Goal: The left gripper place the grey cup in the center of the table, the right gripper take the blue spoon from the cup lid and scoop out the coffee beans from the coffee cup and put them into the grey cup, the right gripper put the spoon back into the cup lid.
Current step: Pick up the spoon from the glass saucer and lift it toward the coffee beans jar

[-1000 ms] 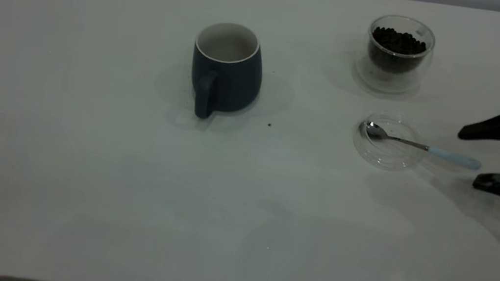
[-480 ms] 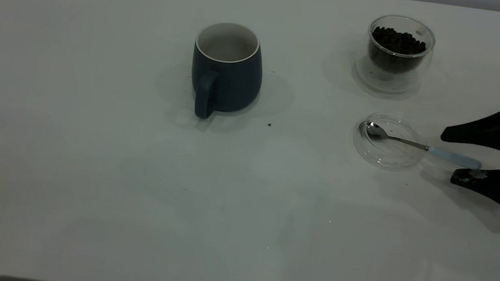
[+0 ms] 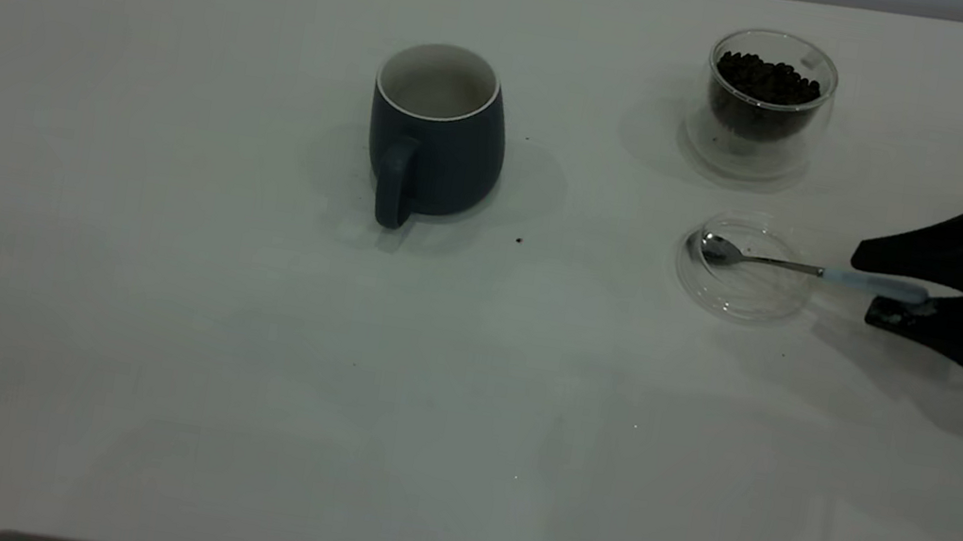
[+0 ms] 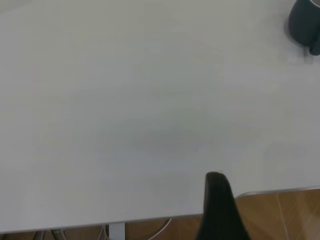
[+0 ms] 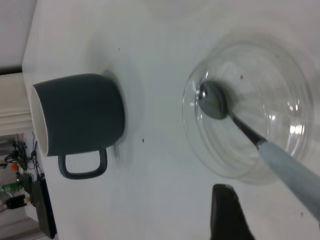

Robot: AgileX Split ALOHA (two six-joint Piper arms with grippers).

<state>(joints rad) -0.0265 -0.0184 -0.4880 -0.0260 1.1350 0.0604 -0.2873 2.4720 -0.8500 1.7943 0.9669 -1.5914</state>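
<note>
now on step two: i am taking the spoon [image 3: 815,272] from the lid [image 3: 740,295]. right gripper [image 3: 898,293] sits at the handle end, fingers narrowed around it; i judge contact made, though full clamping is unclear from here. spoon bowl lies in the lid. mug [image 3: 437,135] stands mid-table, empty; beans [image 3: 766,76] wait in the glass cup [image 3: 766,103]. left gripper [image 4: 216,210] is parked at the table [image 3: 151,307] edge. next: clamp, lift level. half a second ago the fingers stood wider and the spoon lay angled.

The blue spoon [image 3: 815,272] handle's end is visible between the right end effector [image 3: 871,286] fingers.
</note>
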